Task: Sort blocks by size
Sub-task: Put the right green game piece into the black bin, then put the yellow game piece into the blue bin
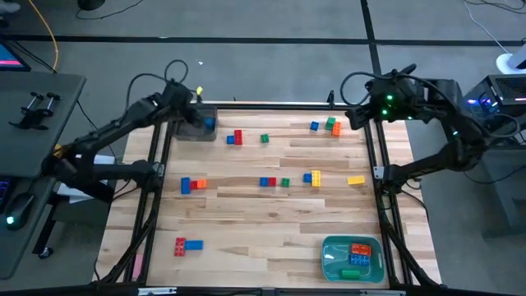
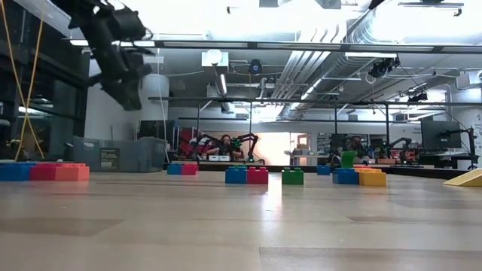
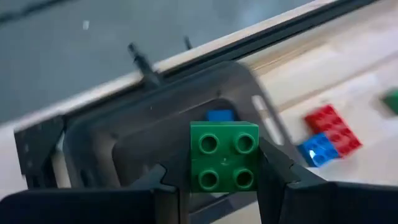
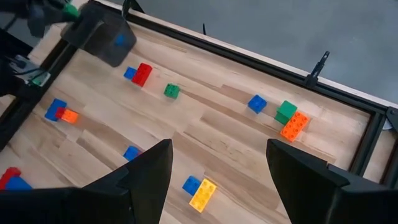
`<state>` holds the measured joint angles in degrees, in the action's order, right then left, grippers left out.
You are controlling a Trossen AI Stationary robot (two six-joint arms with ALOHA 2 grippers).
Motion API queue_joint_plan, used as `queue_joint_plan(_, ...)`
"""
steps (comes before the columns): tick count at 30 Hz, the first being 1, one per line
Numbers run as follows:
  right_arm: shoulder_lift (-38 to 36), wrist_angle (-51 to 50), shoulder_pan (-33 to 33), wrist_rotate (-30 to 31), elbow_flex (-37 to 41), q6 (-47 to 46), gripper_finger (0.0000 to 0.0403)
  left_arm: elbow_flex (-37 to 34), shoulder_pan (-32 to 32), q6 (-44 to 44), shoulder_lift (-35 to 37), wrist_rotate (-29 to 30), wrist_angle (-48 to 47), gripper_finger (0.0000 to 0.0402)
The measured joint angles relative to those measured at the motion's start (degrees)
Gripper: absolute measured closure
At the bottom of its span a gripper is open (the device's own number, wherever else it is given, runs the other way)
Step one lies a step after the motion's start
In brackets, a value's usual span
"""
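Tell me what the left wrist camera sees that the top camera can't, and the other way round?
Only the left wrist view shows the left gripper shut on a small green block, held over the grey bin, with its four studs clear.

Only the high view shows the whole table, the teal bin with blocks inside, the yellow block and the right gripper waiting open at the far right corner.

Both show the grey bin with a blue block inside, and the red and blue blocks beside it.
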<state>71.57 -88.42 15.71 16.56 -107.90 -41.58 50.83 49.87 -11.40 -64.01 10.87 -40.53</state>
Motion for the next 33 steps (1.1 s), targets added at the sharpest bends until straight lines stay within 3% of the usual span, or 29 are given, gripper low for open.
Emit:
queue_joint_plan(11, 2.4, 0.0, 0.0, -0.5, 0.0, 3.2, 0.0146, 0.0, 2.2, -2.3, -1.6, -5.8, 0.1, 0.0150)
queue_joint_plan(16, 2.5, 0.2, 0.0, -1.6, 0.3, 4.0, 0.0147, -0.1, 1.3, -9.0, 0.9, -16.8, 1.2, 0.0126)
queue_joint_plan(20, 2.6, 3.8, -1.1, -9.0, 8.1, 3.4, 0.0146, -1.5, -5.8, -12.8, 5.5, -24.0, 6.9, 0.0125)
queue_joint_plan(24, 2.3, 11.9, -5.0, -11.8, 23.5, 0.0, 0.0146, -4.6, -17.5, -19.4, 12.2, -21.4, 14.1, 0.0130)
queue_joint_plan(29, 2.4, 28.4, -10.2, -17.5, 44.5, -10.6, 0.0146, -9.4, -31.7, -29.9, 18.8, -11.6, 22.9, 0.0131)
queue_joint_plan(33, 2.3, 35.7, -12.1, -13.1, 55.5, -27.7, 0.0146, -12.3, -40.3, -33.7, 21.1, -3.2, 26.8, 0.0131)
